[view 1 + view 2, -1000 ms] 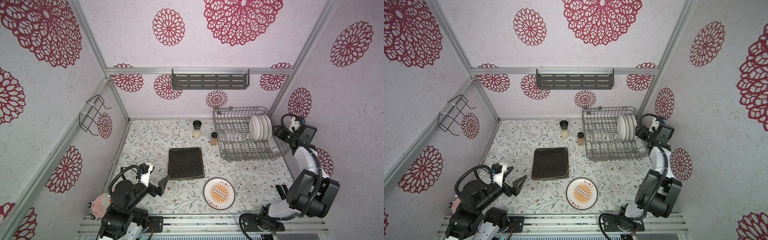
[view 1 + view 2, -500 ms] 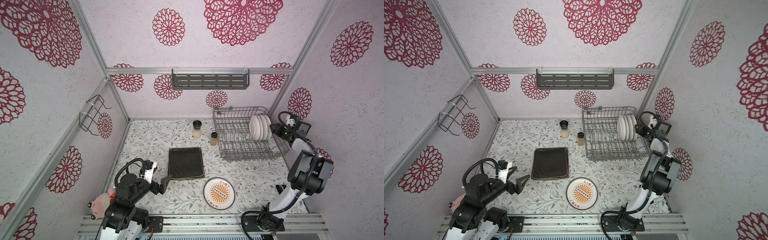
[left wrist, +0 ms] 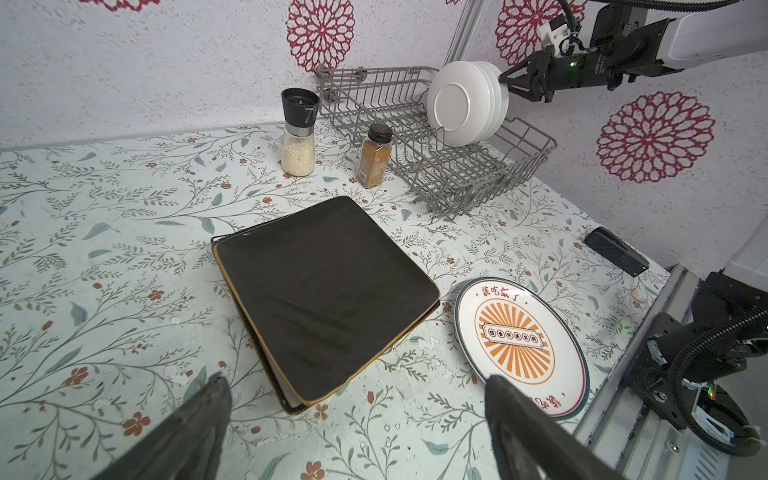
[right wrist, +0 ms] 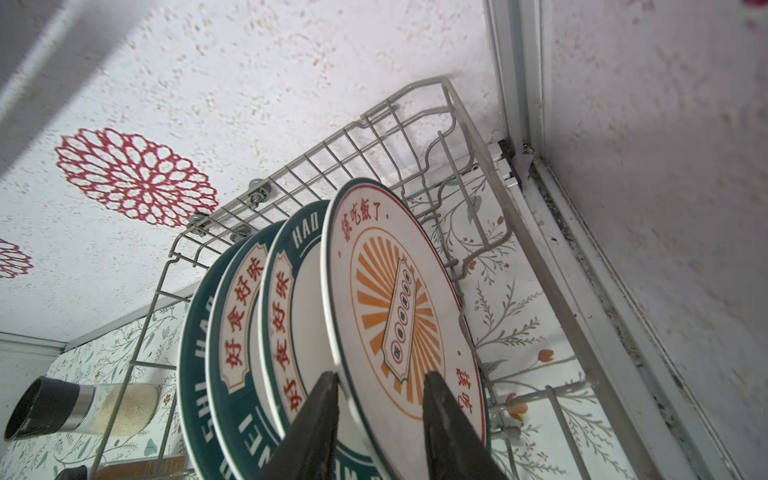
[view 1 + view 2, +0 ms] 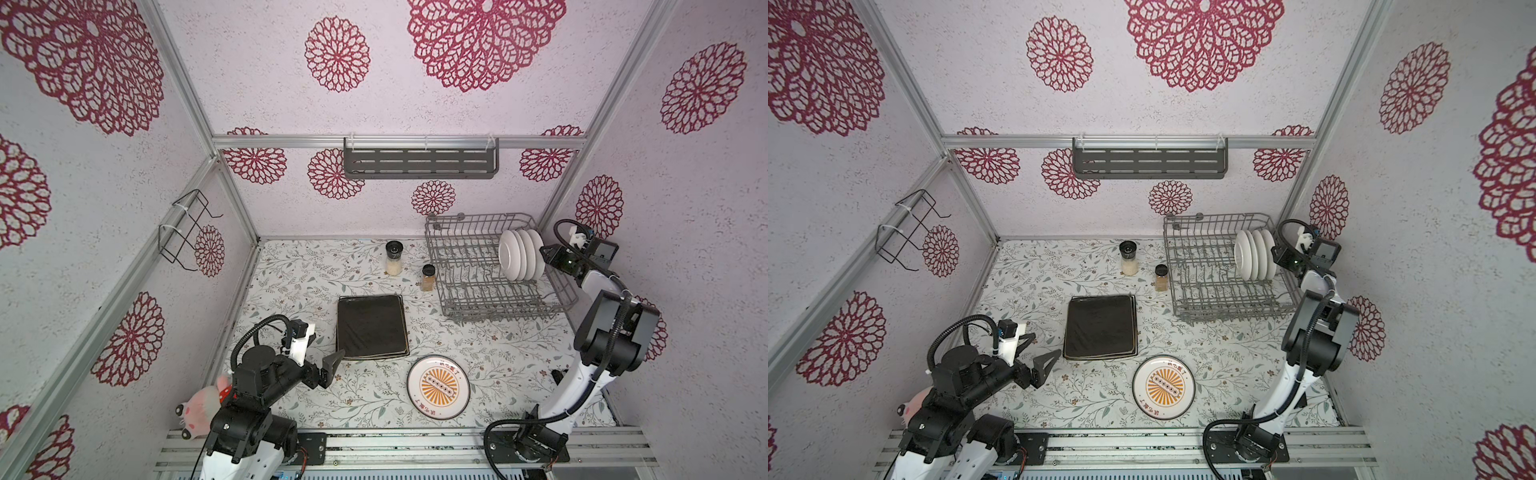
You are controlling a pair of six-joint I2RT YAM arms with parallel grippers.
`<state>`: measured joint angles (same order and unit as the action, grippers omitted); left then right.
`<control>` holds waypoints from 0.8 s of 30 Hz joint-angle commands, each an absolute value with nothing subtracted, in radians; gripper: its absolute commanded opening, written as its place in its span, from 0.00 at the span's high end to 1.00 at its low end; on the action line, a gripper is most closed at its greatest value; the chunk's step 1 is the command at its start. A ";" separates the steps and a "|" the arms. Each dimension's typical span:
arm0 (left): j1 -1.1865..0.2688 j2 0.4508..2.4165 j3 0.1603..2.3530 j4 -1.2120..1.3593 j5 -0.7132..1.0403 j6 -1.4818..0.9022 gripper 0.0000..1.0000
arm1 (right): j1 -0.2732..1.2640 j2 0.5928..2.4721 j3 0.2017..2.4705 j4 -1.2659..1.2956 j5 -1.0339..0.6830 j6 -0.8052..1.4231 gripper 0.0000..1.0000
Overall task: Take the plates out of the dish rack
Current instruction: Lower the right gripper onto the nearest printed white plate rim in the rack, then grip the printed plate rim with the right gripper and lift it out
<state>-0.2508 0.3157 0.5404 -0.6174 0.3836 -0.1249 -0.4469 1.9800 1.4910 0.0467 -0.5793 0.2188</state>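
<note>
- The dish rack (image 5: pixel 461 257), a grey wire basket with rows of upright tines and raised sides, sits at the back right of the floral-print table (image 5: pixel 291 291), close to the corner of the walls.
- Four round plates (image 5: pixel 521 259) stand on edge between the tines at the rack's right end, packed close together. In both top views their glossy white backs face left.
- In the right wrist view the nearest of them is the racked sunburst plate (image 4: pixel 399 291), glazed cream with orange rays and red characters. Behind it the green-rimmed plates (image 4: pixel 241 316) show broad dark green bands with pale lettering.
- The right gripper (image 4: pixel 380 376) reaches in over the rack's right side. Its dark tapered fingers (image 4: pixel 320 407) stand one on each side of the racked sunburst plate's rim, but it cannot be told whether they press on it.
- The left gripper (image 3: pixel 356 379) hovers well above the table near its front left. Its jaws are spread wide, hold nothing and point at the square stack.
- The square stack (image 5: pixel 371 326) lies flat mid-table: a matte black rounded-square plate on top, with amber and cream edges showing beneath.
- A flat sunburst plate (image 5: pixel 438 386) lies face up near the stack's front right corner, apart from it.
- A glass grinder (image 5: pixel 394 259) of white grains and a small spice jar (image 5: pixel 428 277) of ochre powder stand just left of the rack.
</note>
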 commanded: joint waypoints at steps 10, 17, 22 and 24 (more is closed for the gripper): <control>-0.258 0.344 0.540 -0.580 0.399 -0.121 0.03 | -0.434 2.035 1.556 0.056 -0.627 0.187 0.68; -0.258 0.345 0.540 -0.580 0.398 -0.121 0.03 | -0.433 2.063 1.589 0.044 -0.623 0.187 0.74; -0.258 0.347 0.539 -0.578 0.400 -0.122 0.03 | -0.433 2.075 1.590 0.041 -0.610 0.180 0.79; -0.258 0.347 0.539 -0.578 0.400 -0.122 0.03 | -0.433 2.074 1.585 0.041 -0.602 0.175 0.80</control>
